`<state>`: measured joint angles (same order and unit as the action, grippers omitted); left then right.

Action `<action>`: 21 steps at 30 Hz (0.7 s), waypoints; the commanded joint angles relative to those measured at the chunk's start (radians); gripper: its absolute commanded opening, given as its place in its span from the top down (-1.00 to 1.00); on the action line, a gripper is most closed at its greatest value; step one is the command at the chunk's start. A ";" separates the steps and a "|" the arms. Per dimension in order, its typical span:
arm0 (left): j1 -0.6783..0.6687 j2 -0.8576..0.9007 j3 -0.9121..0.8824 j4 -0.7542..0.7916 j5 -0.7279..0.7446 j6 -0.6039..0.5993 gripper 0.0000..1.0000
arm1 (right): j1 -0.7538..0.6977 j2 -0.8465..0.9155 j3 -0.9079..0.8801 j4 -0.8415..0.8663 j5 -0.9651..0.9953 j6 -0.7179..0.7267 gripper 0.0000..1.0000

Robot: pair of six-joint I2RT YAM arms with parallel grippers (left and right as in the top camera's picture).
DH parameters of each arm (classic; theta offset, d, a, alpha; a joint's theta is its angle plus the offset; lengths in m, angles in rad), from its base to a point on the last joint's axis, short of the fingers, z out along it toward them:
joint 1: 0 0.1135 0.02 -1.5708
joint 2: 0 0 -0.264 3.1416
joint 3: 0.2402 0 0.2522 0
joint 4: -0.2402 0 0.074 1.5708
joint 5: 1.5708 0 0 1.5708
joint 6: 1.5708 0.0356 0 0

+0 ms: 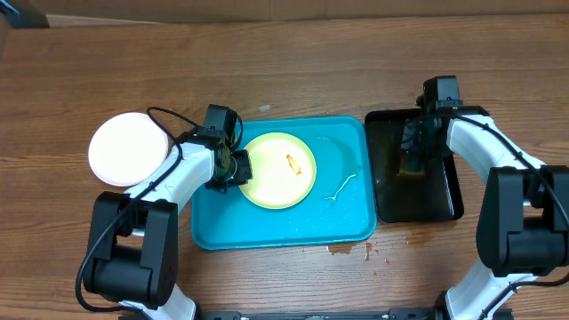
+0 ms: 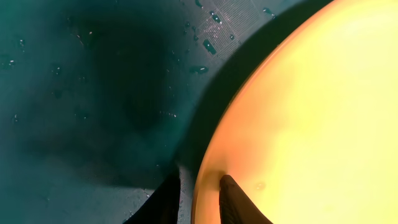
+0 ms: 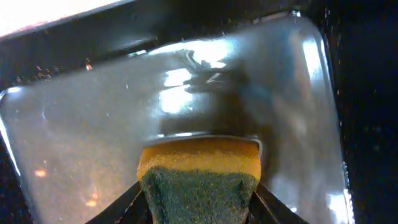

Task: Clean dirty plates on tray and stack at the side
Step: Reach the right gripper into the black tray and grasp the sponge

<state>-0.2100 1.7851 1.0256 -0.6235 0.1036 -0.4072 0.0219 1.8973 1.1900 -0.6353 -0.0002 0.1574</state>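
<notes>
Left hand point(image 2: 200, 202) on glossy round plate point(image 2: 311, 124)

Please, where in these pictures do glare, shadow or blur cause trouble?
Overhead: the white plate is washed out. Left wrist: the yellow plate glows, soft; a dark shadow lies on the tray. Right wrist: bright glare on the black tray.
</notes>
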 commanded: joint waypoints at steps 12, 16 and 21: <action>-0.008 0.013 0.003 0.000 0.001 0.026 0.51 | 0.003 -0.022 -0.002 0.045 -0.006 -0.002 0.42; -0.008 0.013 0.003 0.000 0.001 0.026 0.48 | 0.003 -0.022 -0.002 0.008 -0.016 -0.002 -0.23; -0.008 0.013 0.003 0.000 0.001 0.026 0.46 | 0.003 -0.022 -0.002 -0.134 -0.059 -0.002 -0.58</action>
<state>-0.2100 1.7851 1.0256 -0.6235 0.1036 -0.4072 0.0223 1.8973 1.1889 -0.7361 -0.0277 0.1562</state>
